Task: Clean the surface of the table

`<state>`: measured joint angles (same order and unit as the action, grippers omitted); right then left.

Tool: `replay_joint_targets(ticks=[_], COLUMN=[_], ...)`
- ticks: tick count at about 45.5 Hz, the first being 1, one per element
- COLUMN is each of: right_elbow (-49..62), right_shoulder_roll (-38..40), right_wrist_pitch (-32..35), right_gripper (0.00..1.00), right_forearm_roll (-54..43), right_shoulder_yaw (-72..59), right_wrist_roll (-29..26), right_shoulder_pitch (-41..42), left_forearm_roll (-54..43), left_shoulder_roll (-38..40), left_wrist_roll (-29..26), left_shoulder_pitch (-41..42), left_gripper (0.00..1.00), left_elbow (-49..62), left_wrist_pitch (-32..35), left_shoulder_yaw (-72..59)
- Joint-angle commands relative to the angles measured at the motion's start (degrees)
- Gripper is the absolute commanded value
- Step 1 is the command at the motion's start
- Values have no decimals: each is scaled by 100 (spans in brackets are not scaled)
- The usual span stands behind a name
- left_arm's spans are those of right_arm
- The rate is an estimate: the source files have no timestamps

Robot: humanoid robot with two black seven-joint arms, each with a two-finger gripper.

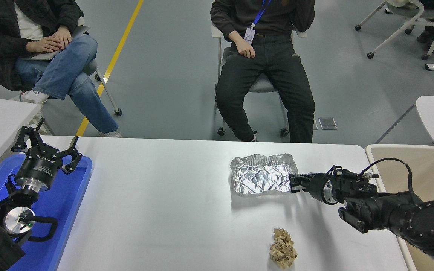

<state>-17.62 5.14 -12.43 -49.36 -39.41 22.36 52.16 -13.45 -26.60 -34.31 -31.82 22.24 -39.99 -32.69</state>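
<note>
From the head view, the table surface fills the lower half of the picture, wide and white, stretching from the blue tray on the left to the beige bin at the right edge. The right gripper reaches in low from the right, and its jaws are clamped on the right edge of the foil sheet. That crinkled sheet sits tilted, its gripped side raised a little, casting a shadow on the white top just below it. The tabletop itself lies directly beneath the jaws and spreads out on all sides of them. Nearer the camera, a crumpled brown paper ball rests on the table, well apart from the foil. Over at the lower left, the left gripper is parked above the blue tray, fingers spread wide. At the far side, two people sit in chairs, each with at least one hand in their lap.
</note>
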Motion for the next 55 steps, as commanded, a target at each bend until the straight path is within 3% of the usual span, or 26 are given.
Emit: replay_joint_targets(ticks=[1, 17, 36, 55], right_elbow=[13, -268, -2632, -3335], right_shoulder_roll=[-13, 84, 1402, 2448], right_wrist_pitch=[30, 30, 48, 1014], right_gripper=[0, 0, 0, 0], right_forearm_roll=[40, 339, 374, 365], right_shoulder_yaw=[21, 83, 153, 557], right_wrist_roll=[14, 189, 357, 348], right_shoulder_pitch=[31, 277, 1753, 2755], left_forearm_roll=[0, 0, 0, 0], left_shoulder_roll=[-3, -3, 5, -3], left_wrist_roll=[-5, -5, -5, -5], left_shoulder_pitch=[0, 0, 0, 0], left_gripper=[100, 100, 100, 100], left_elbow=[0, 0, 0, 0], left_wrist_pitch=[0, 0, 0, 0], left_shoulder_yaw=[0, 0, 0, 0])
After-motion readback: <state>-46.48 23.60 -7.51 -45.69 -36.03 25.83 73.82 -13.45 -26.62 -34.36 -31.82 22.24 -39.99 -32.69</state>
